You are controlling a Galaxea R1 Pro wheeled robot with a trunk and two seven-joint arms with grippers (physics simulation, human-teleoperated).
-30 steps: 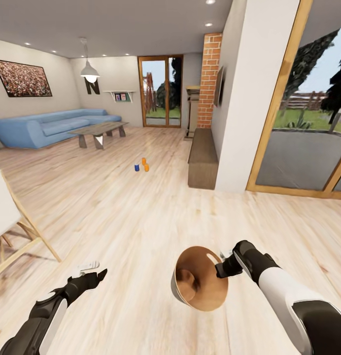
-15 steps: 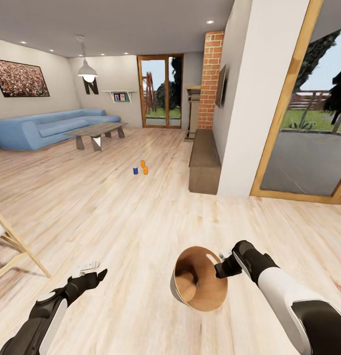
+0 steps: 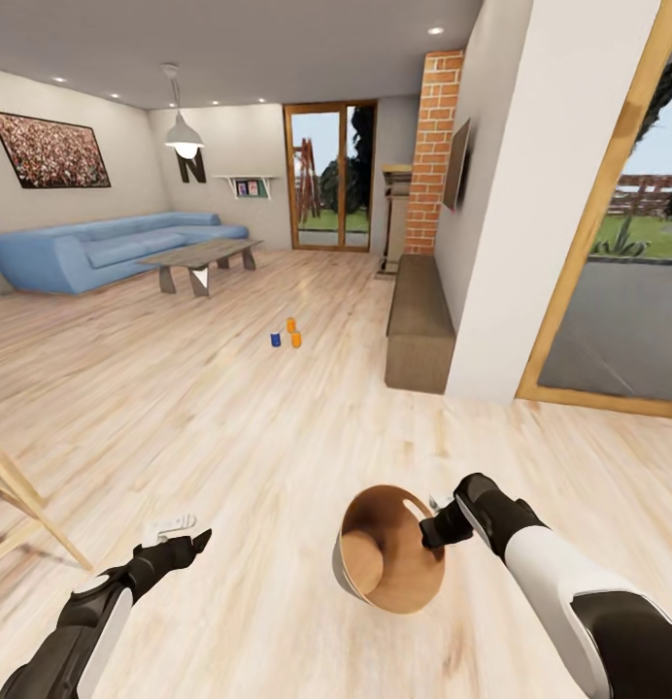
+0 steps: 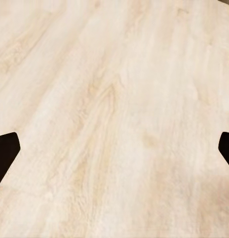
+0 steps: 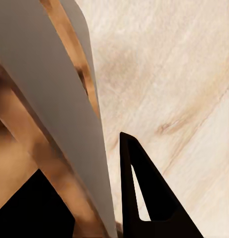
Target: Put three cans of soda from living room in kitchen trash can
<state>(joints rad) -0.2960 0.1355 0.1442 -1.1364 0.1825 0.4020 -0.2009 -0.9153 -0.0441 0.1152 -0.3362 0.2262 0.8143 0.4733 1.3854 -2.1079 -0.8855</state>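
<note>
Three cans of soda stand close together on the living room's wood floor in the head view: a dark blue one (image 3: 275,340) and two orange ones (image 3: 290,324) (image 3: 296,339), far ahead of both arms. The trash can (image 3: 389,558), brown inside and pale grey outside, hangs tilted low at my right with its opening toward the camera. My right gripper (image 3: 435,529) is shut on its rim; the right wrist view shows the grey wall (image 5: 54,114) beside a dark finger (image 5: 139,193). My left gripper (image 3: 176,529) is open over bare floor, its fingertips (image 4: 5,153) wide apart.
A long low cabinet (image 3: 419,325) runs along the wall at right, past a white pillar (image 3: 530,194) and a brick column (image 3: 433,146). A blue sofa (image 3: 93,248) and coffee table (image 3: 200,257) stand far left. A wooden chair leg (image 3: 25,495) juts in at near left.
The whole view has shifted as the camera moved forward and turned: the white chair has slid out at left and the cans sit slightly nearer. Both arms hold the same pose.
</note>
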